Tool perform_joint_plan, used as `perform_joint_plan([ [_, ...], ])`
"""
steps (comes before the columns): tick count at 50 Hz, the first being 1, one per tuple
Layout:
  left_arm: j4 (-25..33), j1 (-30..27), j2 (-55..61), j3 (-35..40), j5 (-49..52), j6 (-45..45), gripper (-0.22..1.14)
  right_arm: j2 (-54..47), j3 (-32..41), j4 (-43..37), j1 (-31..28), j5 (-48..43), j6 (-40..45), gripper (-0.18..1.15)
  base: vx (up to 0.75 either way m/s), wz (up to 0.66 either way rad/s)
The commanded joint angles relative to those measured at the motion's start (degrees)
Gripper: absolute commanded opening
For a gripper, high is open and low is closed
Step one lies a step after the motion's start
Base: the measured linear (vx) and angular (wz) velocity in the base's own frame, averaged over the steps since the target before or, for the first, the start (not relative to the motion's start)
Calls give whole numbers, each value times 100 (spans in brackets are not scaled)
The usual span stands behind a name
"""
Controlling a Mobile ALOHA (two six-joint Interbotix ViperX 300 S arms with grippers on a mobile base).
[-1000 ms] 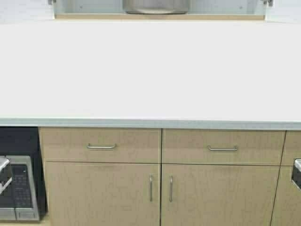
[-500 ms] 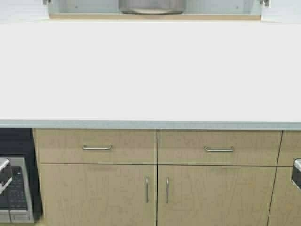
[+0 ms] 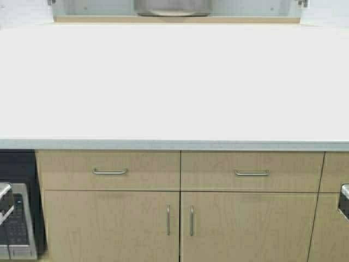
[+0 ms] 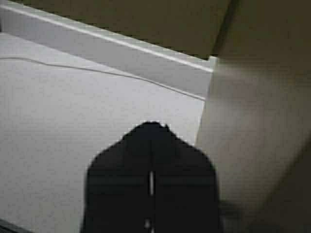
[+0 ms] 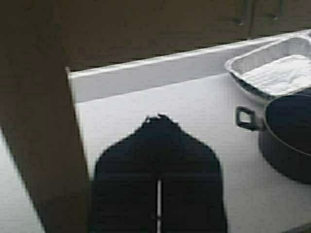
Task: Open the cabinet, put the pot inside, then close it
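The cabinet (image 3: 174,19) hangs open at the top of the high view, and only its tan bottom edge and pale grey interior show. The pot (image 3: 172,7) stands inside it at the middle. In the right wrist view another pot (image 5: 289,141) is dark with a black loop handle and rests on the pale countertop. My right gripper (image 5: 158,119) is shut and empty over the countertop, between the dark pot and the open tan door (image 5: 34,121). My left gripper (image 4: 151,127) is shut and empty over the countertop, beside the other open door (image 4: 252,145).
A foil tray (image 5: 274,68) sits on the countertop right behind the dark pot. A wide white countertop (image 3: 174,82) lies below the cabinet. Under it are tan drawers (image 3: 109,170) and double doors (image 3: 112,226). A microwave (image 3: 16,224) is at the lower left.
The robot has moved: the whole scene has shifted a little to the left and down in the high view. The pot stays in the cabinet.
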State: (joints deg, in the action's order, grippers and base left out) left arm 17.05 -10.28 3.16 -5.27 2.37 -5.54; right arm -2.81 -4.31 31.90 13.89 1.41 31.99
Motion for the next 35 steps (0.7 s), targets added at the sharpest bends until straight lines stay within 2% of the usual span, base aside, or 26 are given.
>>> perform_joint_plan([
  [1,-9,272,-668,-519,26,-18,4,765,-448,9,-510,-9,-18,7,0,0],
  [12,-53,316,-1802,-1863,-88,-53,4,1916,-1758,0,-967,-44,0,7,1,0],
  [17,-396,563,-2215,-2312,-114,-53,4,2259,-2153,0,-1266,-44,0,7,2,-1],
  [23,-914,905,-2479,-2496,-158,-9,4,2540,-2479,0,-1521,-26,26,8,5,-2],
  [35,-923,1345,-2646,-2355,-44,9,4,3208,-3041,-18,-1661,193,-9,7,11,-1],
])
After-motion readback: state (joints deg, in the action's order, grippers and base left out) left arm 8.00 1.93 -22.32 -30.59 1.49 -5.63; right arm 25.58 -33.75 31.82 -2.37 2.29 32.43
